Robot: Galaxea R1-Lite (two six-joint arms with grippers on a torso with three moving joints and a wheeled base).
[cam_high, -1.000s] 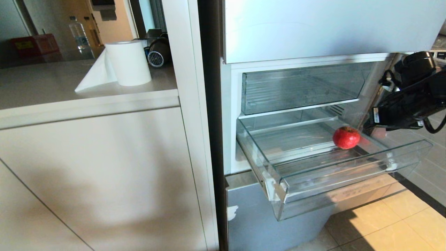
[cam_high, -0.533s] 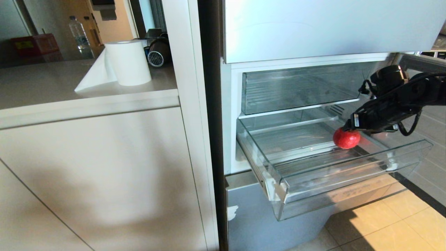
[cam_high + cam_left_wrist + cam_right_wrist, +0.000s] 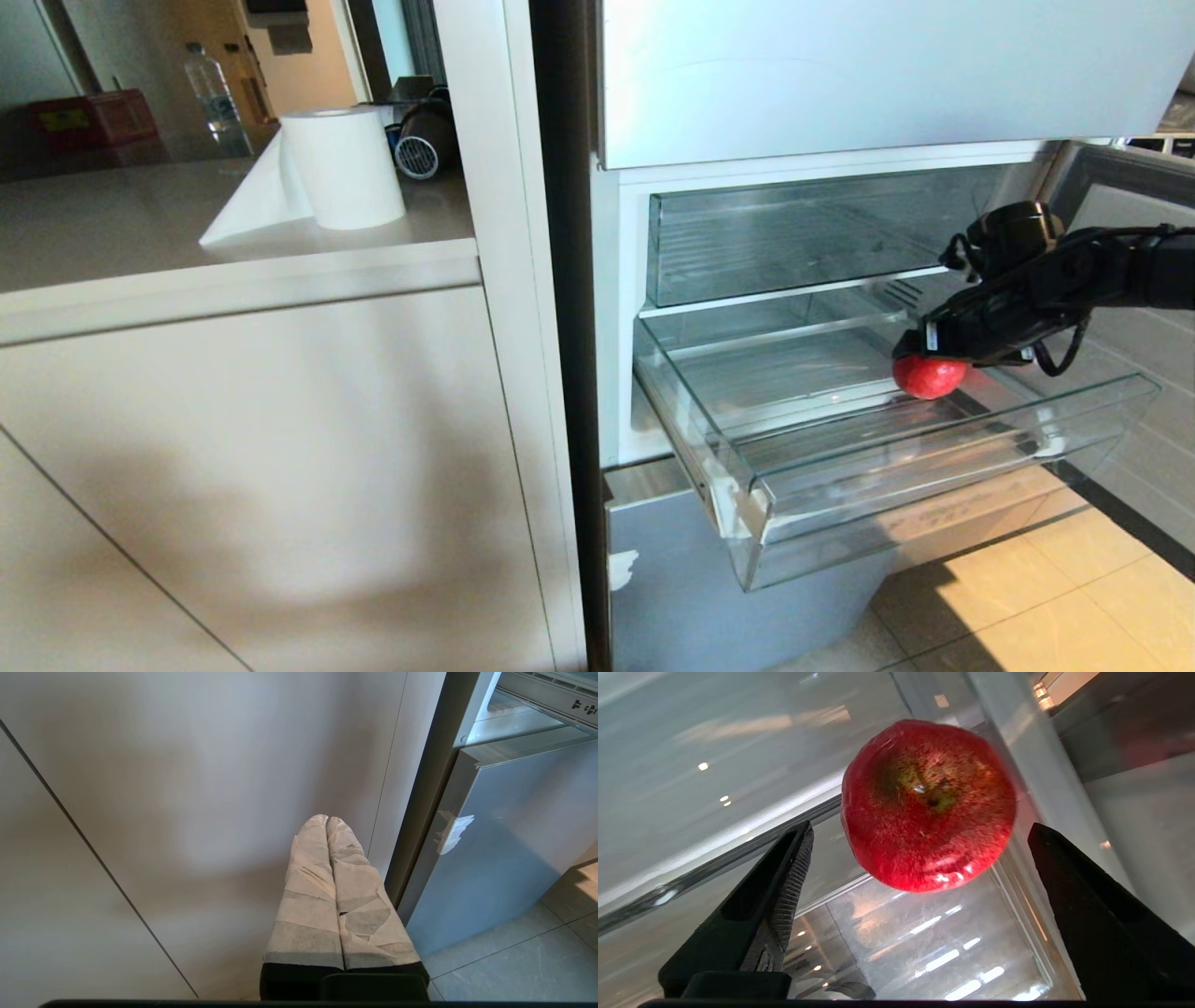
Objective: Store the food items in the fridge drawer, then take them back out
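The pulled-out clear plastic fridge drawer with its thick front lip stands nearest, no lettering readable on it. On its ribbed floor, toward the right wall, sits one glossy red round fruit. The black right gripper hangs just above it, fingers spread wide either side, not touching. The left gripper, tape-wrapped fingers pressed together, faces a pale cabinet panel. Farther off, a white paper roll stands on the counter.
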